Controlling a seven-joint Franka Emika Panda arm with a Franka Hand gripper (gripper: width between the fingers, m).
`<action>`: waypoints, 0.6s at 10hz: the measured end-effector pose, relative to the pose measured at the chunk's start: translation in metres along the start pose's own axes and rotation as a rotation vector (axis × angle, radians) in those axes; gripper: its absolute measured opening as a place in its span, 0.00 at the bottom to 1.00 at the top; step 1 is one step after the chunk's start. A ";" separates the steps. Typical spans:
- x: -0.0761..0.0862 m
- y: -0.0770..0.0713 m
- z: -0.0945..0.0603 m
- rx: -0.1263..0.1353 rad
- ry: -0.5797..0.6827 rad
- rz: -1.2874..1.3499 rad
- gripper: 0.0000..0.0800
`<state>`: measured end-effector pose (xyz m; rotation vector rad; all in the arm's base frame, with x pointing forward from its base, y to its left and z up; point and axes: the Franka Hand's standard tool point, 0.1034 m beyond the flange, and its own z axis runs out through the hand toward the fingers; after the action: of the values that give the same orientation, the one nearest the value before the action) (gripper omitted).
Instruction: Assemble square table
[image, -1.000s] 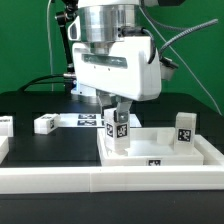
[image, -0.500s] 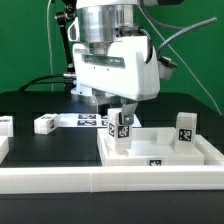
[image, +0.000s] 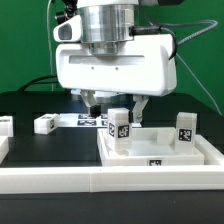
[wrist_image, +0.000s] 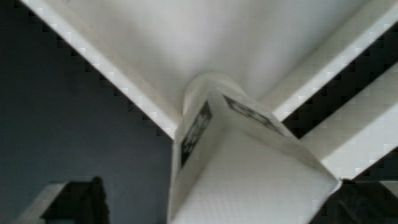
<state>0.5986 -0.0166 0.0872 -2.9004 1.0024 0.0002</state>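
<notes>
The square table's white tabletop (image: 170, 148) lies rim up at the exterior view's right. A white leg (image: 119, 128) with a black-and-white tag stands upright at its near left corner. A second leg (image: 184, 130) stands at the right corner. My gripper (image: 116, 103) hangs just above the first leg, open, with one finger on each side and apart from it. In the wrist view the leg (wrist_image: 240, 150) rises between my dark fingertips (wrist_image: 71, 200), above the tabletop (wrist_image: 267, 50). My gripper (wrist_image: 222, 205) holds nothing.
A loose white leg (image: 45, 124) lies on the black table at the exterior view's left, and another (image: 5, 125) at the left edge. The marker board (image: 88, 121) lies behind the gripper. A long white rail (image: 100, 180) runs along the front.
The jaws have opened and let go of the leg at the tabletop's corner. The hand now shows its broad side with the fingers spread wide. The leg stays upright.
</notes>
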 end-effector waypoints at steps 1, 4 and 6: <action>0.000 0.000 0.000 -0.001 0.000 -0.042 0.81; -0.005 -0.007 0.001 -0.011 0.006 -0.316 0.81; -0.006 -0.008 0.002 -0.016 0.004 -0.464 0.81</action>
<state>0.5988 -0.0059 0.0858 -3.0709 0.3110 -0.0238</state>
